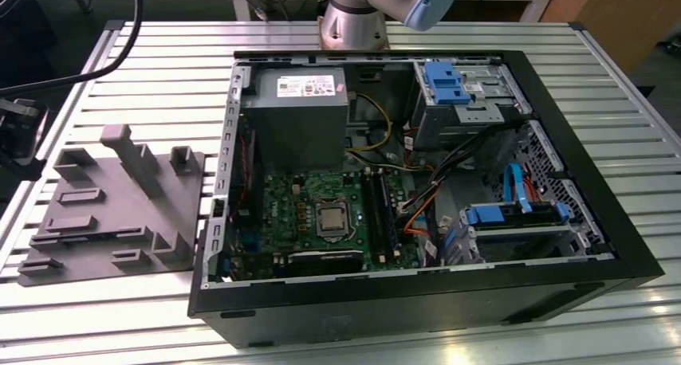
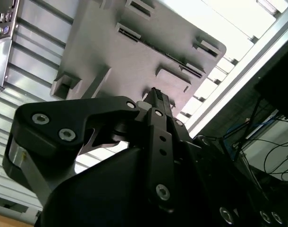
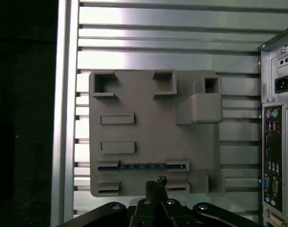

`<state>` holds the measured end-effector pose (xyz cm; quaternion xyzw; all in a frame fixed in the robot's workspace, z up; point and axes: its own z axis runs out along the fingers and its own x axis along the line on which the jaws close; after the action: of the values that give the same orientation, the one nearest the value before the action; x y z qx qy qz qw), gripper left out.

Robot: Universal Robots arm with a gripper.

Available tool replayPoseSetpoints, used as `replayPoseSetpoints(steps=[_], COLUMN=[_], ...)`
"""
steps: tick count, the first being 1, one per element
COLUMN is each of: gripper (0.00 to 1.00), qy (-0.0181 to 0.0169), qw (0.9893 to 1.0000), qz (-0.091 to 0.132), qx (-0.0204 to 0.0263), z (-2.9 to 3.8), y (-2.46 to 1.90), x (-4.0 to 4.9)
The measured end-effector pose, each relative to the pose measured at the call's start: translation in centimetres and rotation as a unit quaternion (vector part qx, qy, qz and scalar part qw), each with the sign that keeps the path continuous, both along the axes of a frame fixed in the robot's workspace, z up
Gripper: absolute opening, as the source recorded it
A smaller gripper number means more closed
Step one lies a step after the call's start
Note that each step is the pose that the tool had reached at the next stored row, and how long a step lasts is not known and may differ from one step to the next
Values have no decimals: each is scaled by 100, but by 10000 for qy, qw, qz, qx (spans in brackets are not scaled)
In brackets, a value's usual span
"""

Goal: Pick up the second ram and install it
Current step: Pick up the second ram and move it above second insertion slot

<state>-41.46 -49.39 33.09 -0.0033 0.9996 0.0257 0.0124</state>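
The ram [image 3: 143, 166] is a thin dark stick with blue marks. It stands on edge in a long slot of the grey holder block [image 3: 148, 137], which lies on the slatted table beside the computer case. My gripper [image 3: 156, 181] hovers above the holder's near edge, close to the ram's slot, with its black fingers pressed together and nothing between them. In the second wrist view the gripper [image 2: 156, 96] points at the same holder block [image 2: 134, 61]. In the exterior view the holder block [image 1: 107, 213] sits at the exterior view's left of the open case, whose motherboard memory slots [image 1: 379, 213] lie exposed.
The open computer case [image 1: 596, 279] holds a power supply [image 1: 296, 110], blue drive brackets [image 1: 447, 82] and loose cables. Its rear panel with ports [image 3: 276, 142] is next to the holder. The arm's base [image 1: 356, 22] stands behind the case. The table edge rail [image 3: 68, 113] runs past the holder.
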Motion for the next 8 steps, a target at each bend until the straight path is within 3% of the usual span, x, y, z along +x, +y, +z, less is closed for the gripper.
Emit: replayPoseSetpoints(steps=[4,8], gripper=[11,11], qy=[0,0], qw=[9997,9986], qz=[247,523], qx=[0,0], z=[0,0], y=[0,0], x=[0,0])
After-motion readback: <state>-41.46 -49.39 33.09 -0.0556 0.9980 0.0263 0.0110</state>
